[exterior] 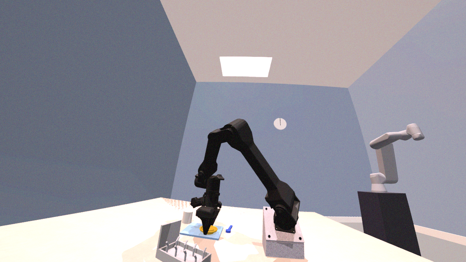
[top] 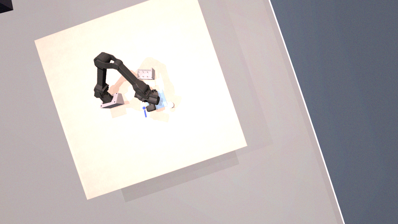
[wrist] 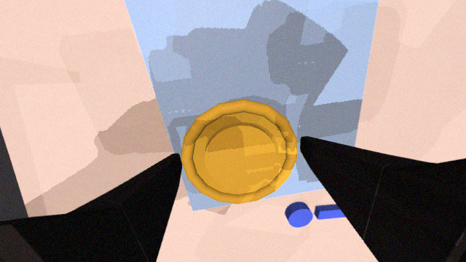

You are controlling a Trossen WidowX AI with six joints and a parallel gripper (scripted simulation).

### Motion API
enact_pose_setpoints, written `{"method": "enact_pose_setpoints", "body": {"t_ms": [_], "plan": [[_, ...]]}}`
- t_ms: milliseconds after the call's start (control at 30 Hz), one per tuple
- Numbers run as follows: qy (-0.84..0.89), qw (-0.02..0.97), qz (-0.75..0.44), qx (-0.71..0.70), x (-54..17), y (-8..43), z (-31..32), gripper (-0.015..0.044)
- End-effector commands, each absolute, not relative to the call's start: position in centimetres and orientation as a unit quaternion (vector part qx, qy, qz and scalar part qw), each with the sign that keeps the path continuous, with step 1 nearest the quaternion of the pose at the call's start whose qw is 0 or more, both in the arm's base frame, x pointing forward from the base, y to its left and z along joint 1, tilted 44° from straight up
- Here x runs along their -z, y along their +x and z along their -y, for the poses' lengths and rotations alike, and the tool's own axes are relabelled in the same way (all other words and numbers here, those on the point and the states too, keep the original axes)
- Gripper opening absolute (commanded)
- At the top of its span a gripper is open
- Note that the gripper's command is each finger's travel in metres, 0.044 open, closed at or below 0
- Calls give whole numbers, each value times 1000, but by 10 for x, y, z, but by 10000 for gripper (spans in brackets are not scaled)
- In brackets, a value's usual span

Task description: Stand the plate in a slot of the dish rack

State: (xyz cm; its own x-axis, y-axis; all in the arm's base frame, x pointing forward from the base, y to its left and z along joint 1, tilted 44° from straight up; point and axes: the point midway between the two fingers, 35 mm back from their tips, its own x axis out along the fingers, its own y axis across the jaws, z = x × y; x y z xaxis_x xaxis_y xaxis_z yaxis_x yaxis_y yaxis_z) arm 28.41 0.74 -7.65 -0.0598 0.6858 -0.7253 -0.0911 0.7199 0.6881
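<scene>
We are holding the jaws of our gripper [top: 151, 107] [exterior: 208, 230] [wrist: 241, 145] wide apart, with one fingertip on either side of the yellow plate [exterior: 209, 229] [wrist: 240, 156]; we cannot tell whether either is touching its rim. The plate is lying flat on a light blue board [top: 161, 97] [exterior: 192, 231] [wrist: 226, 65], near one edge. Just beside that edge, we are seeing a blue spoon-like piece [top: 145, 113] [exterior: 229, 229] [wrist: 298, 215] resting on the table [top: 167, 156] [exterior: 81, 234] [wrist: 226, 240]. Past the board's opposite side, a pale cylinder [top: 170, 105] [exterior: 187, 217] is standing upright. Farther out, the grey dish rack [top: 153, 73] [exterior: 169, 235] is sitting apart from the plate, its short rails pointing up. We are reaching over from our speckled base block [top: 119, 99] [exterior: 283, 249].
</scene>
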Motion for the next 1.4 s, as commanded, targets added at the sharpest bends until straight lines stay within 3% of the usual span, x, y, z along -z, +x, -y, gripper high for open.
{"method": "enact_pose_setpoints", "body": {"t_ms": [0,200,600,1000,1367], "plan": [[228,646,-663,-300,79,283,-11,396],[228,646,-663,-300,79,283,-11,396],[228,646,-663,-300,79,283,-11,316],[226,648,-664,-296,50,296,25,1],[226,647,-667,-292,13,304,64,0]]}}
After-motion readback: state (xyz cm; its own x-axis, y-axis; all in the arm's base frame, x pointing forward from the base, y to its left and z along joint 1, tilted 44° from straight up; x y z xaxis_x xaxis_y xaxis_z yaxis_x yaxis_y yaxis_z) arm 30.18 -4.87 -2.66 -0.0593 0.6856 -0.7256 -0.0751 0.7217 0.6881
